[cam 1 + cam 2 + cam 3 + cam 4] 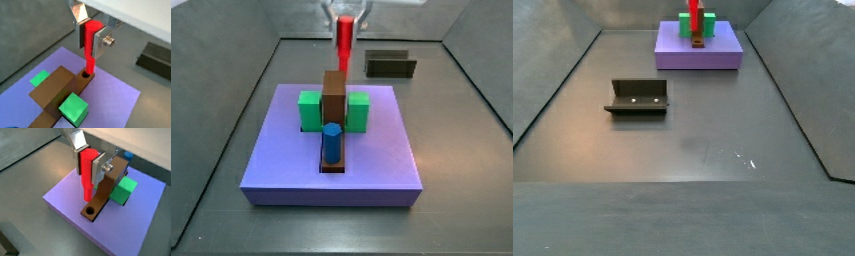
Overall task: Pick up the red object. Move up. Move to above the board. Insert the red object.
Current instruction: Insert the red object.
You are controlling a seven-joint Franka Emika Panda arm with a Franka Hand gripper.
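Clamped on the upper part of the red object (89, 45), the gripper (91, 34) hangs at the top centre of both wrist views, its silver plates pinching the peg from two sides while the peg's lower end points down at a round hole (89, 210) in the brown bar (105, 193); whether the tip has entered the hole cannot be told. By its look the peg is stiff, light and smooth, so a high, square hold suits it, leaving the lower length free to go in. Below lies the board (372, 170), a flat lavender block on a dark grey floor, carrying green blocks (309, 108) and a blue peg (331, 142). Room around is ample: a fixture (637, 97) stands well apart at left in a side view, with grey walls round the floor.
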